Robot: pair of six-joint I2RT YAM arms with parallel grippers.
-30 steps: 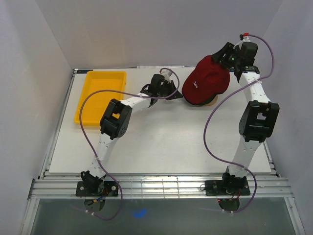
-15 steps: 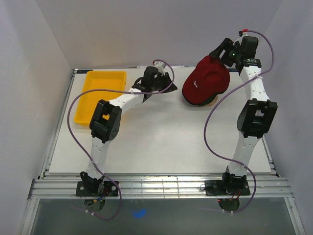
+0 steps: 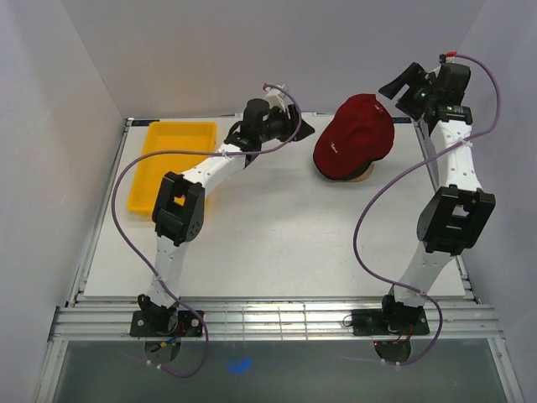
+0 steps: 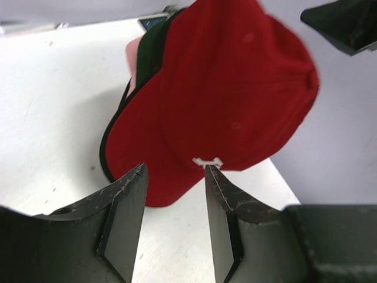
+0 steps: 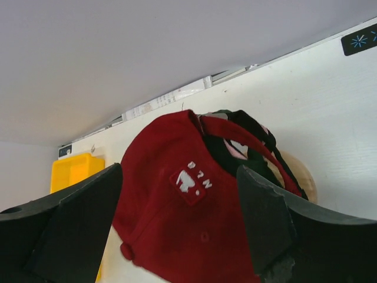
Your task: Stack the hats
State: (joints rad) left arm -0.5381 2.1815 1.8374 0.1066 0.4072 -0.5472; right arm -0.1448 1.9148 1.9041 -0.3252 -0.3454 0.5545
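The dark red hat (image 3: 354,134) sits on top of the stack over the wooden stand (image 3: 362,175) at the back right of the table. Under it, the left wrist view shows the rim of the black hat (image 4: 147,65) and a sliver of the pale pink hat (image 4: 133,52). My left gripper (image 3: 298,128) hovers just left of the red brim, open, with nothing between its fingers. My right gripper (image 3: 401,86) is raised behind and to the right of the stack, also open and empty. The right wrist view looks down on the red hat's back (image 5: 177,224) and strap.
A yellow tray (image 3: 168,164) lies at the back left of the white table (image 3: 277,235), close behind the left arm's elbow. Walls close in the table at the back and on both sides. A purple cable loops from each arm.
Both grippers have opened and let go of the red hat. The left one rose up from the brim. The right one lifted away to the back right.
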